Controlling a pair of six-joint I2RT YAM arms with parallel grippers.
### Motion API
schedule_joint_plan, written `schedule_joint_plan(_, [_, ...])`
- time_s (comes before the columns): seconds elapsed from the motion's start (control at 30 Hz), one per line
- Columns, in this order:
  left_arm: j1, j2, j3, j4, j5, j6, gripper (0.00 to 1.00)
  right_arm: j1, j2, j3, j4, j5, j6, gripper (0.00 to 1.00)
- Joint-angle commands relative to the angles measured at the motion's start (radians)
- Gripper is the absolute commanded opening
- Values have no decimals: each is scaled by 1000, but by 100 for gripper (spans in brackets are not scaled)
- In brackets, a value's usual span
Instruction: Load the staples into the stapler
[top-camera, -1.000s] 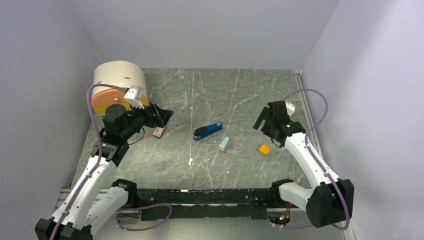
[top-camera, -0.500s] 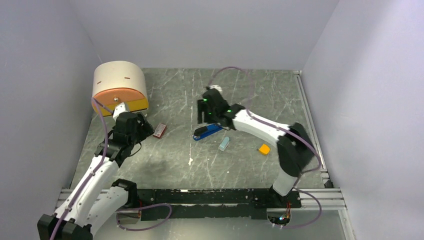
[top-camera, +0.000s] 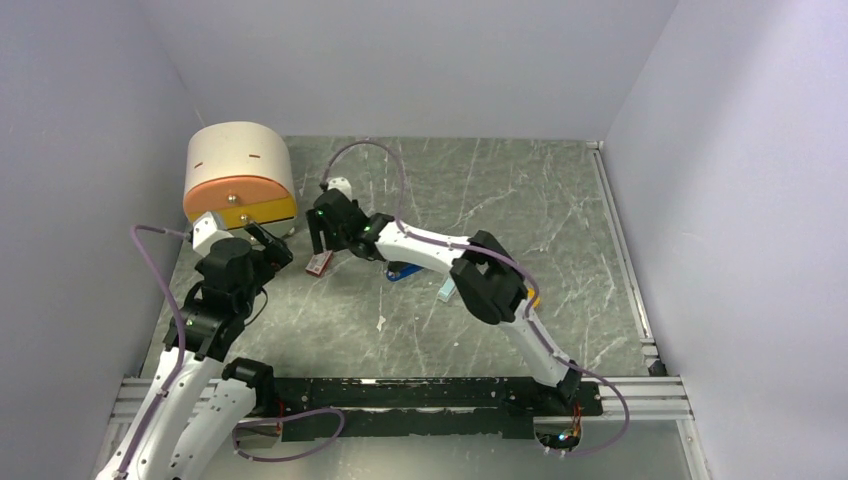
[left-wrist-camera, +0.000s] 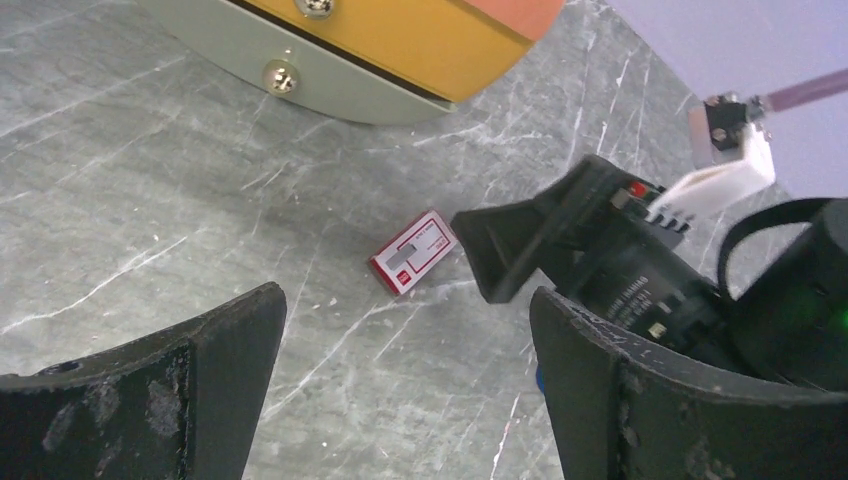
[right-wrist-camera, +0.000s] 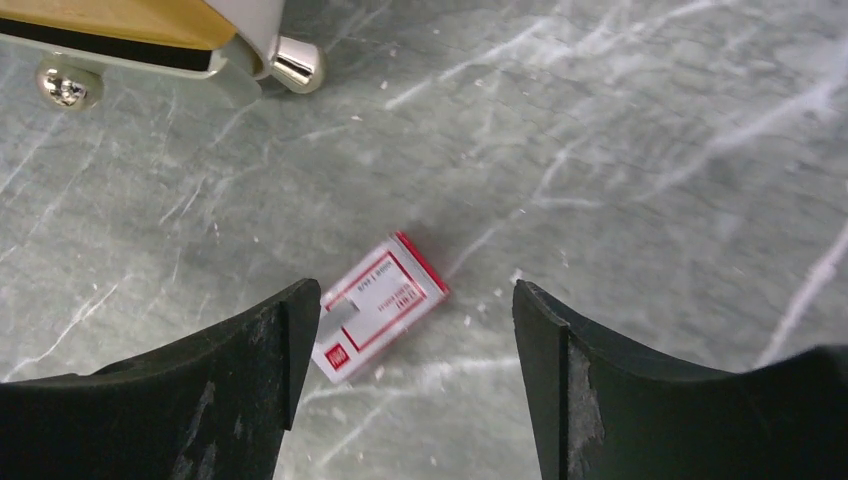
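- Left gripper (left-wrist-camera: 405, 300) is hanging with its jaws spread wide and nothing between them. It is drawing back to the near-left of the box of staples (left-wrist-camera: 411, 265), after hovering right over it a second ago.
- Box is lying flat on the table (top-camera: 450, 190), in the same spot as before, with nothing touching it.
- Right gripper (top-camera: 321, 243) is now hovering directly above the box, having swept over from far to the right of it. Its jaws are standing apart and empty, and in its wrist view the box is showing between and beneath the two fingers (right-wrist-camera: 250, 340), not yet pinched.
- Stapler (top-camera: 400, 272) is resting to the right of the box, well apart from it and unmoved. The right forearm is now crossing over it and hiding all but a blue end.
- Judging from this, the pickup of the staples is passing from the left arm to the right. Nothing is being held yet, the stapler is going untouched, and the loading is barely beginning.
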Motion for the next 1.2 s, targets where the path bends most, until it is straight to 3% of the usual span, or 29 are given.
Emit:
schedule_joint_plan(0.0, [1,-5,30,-40,-26,-15,97,26,90,116,10,77,-17,72])
schedule_joint_plan(0.2, [1,-33,55,-27,-22,3,97,40,171,189,23,119,-16,62])
schedule_joint_plan(0.47, [0,-1,63,-11,-2,19,97,77,254,284,-66,191,-82,59])
schedule_joint_plan(0.77, [0,22,61,20,23,30,97,92,249,271,-185,242,-52,55])
schedule_joint_plan(1.17, [1,38,15,38,96,-4,97,81,98,99,-322,255,108,51])
